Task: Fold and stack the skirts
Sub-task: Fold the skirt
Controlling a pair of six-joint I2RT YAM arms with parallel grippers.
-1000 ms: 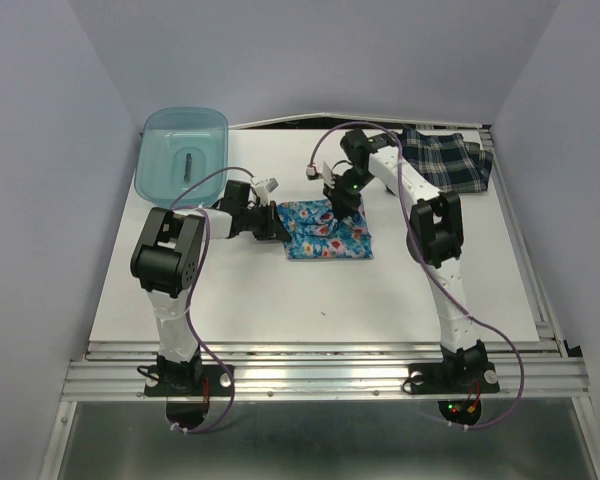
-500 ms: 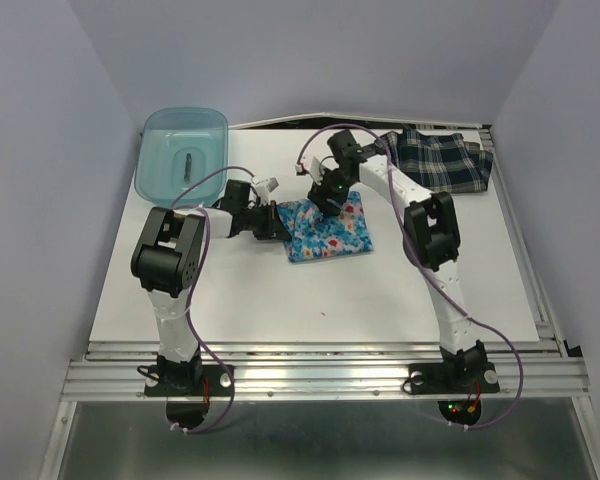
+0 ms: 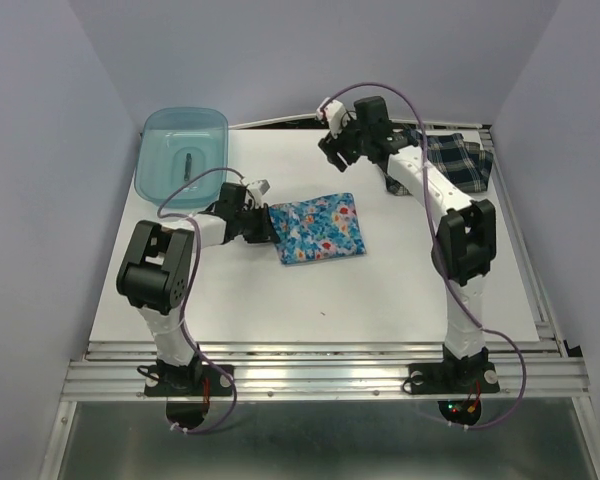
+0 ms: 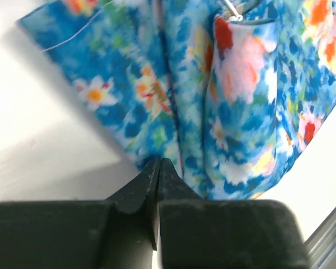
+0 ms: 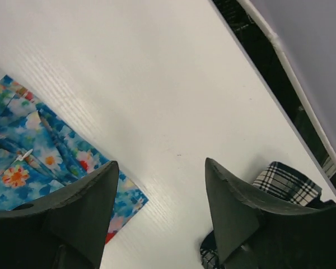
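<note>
The bright blue floral skirt lies folded flat in the middle of the table. Its print fills the left wrist view and shows at the left of the right wrist view. My left gripper lies low at the skirt's left edge, its jaws shut with the tips pinching the hem. My right gripper hangs open and empty above bare table behind the floral skirt. The navy-and-white plaid skirt lies crumpled at the back right, partly behind the right arm, with a corner visible.
A translucent teal plastic bin stands at the back left with a small dark object inside. The table's back edge and a dark gap run close behind the right gripper. Purple walls enclose the table.
The right gripper opened, let go of the floral skirt, then rose and drew back toward the rear of the table. The floral skirt now lies flat. The left gripper stayed at its edge.
</note>
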